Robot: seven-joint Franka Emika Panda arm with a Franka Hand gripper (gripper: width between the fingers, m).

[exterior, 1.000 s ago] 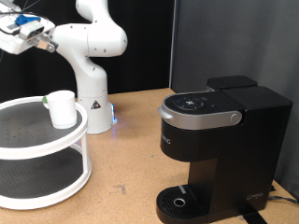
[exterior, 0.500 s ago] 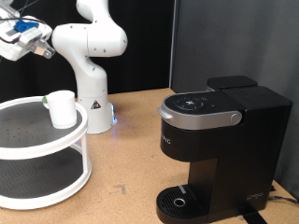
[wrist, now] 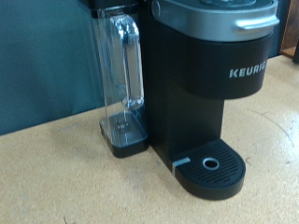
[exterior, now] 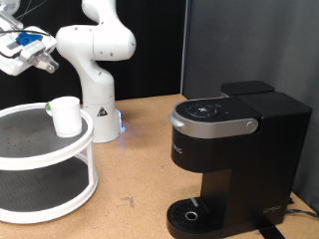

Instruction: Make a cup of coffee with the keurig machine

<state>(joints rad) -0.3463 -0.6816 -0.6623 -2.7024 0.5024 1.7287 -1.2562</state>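
Observation:
The small white cup (exterior: pixel 66 115) with a green tab stands upright on the top tier of a white round stand (exterior: pixel 30 149) at the exterior view's left. The black keurig machine (exterior: pixel 234 149) stands at the right with its grey-silver lid handle down and its drip tray (exterior: pixel 191 213) bare. My gripper (exterior: pixel 42 58) hangs in the air at the top left, above and left of the cup, apart from it. Nothing shows between its fingers. The wrist view shows the machine (wrist: pixel 192 84) from the side, with no fingers in view.
The white arm's base (exterior: pixel 98 119) stands just behind the stand. The stand has a lower tier (exterior: pixel 40 194). A clear water tank (wrist: pixel 121 75) sits on the machine's side. A black curtain backs the wooden table (exterior: pixel 135 179).
My gripper has moved down a little at the exterior view's top left, towards the stand. The cup and the machine have not moved.

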